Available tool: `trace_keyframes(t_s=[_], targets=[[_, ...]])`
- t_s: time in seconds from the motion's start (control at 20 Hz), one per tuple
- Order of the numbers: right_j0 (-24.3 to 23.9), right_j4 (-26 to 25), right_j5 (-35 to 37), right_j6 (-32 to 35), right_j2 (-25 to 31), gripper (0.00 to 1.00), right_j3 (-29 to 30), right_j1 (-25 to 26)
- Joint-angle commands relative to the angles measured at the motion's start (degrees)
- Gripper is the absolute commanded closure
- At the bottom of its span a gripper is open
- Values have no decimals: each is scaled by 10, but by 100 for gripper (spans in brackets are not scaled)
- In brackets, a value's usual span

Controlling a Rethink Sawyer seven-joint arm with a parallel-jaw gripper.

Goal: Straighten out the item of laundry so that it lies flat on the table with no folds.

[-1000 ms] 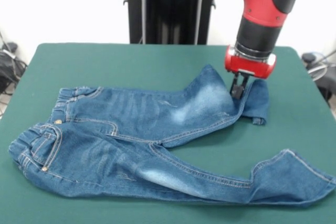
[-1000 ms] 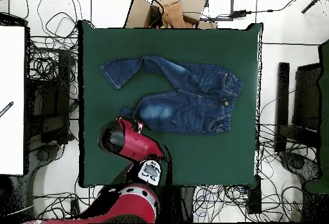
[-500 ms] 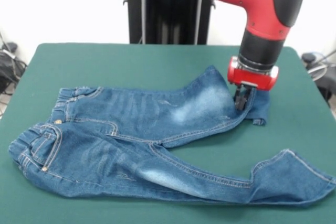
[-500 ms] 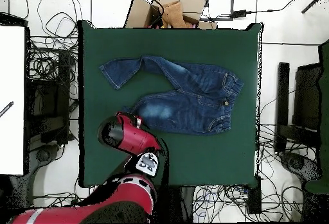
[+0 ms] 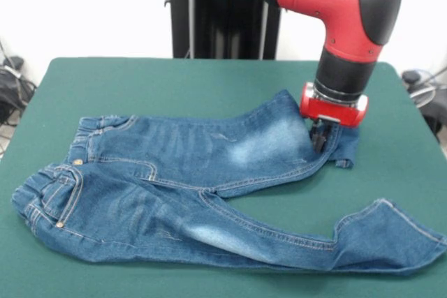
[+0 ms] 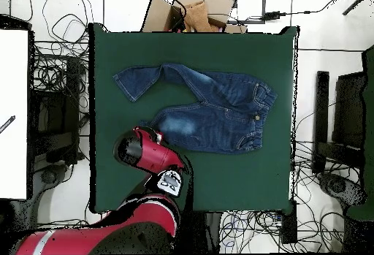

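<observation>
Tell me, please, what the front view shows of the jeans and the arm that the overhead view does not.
Only the front view shows the tool below the red wrist, down at the folded-over cuff of the far leg, and the brass button at the waistband. Only the overhead view shows the whole green table, the cables on the floor around it, and the arm covering that cuff. Both show the jeans lying on the table with legs spread apart and one cuff still folded.
</observation>
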Motion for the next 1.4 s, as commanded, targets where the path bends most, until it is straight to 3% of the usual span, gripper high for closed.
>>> trace_keyframes(t_s=[0.05, 0.35, 0.65, 0.95, 1.15, 1.4], targets=[[-27, -5, -37, 134, 50, 100, -12, 27], [38, 56, -14, 186, 44, 100, -12, 20], [130, 144, 66, 232, -7, 100, -29, 7], [166, 175, 107, 248, -36, 100, -34, -3], [144, 157, 97, 234, -27, 100, -3, -31], [4, 62, -15, 179, 73, 100, 64, -46]])
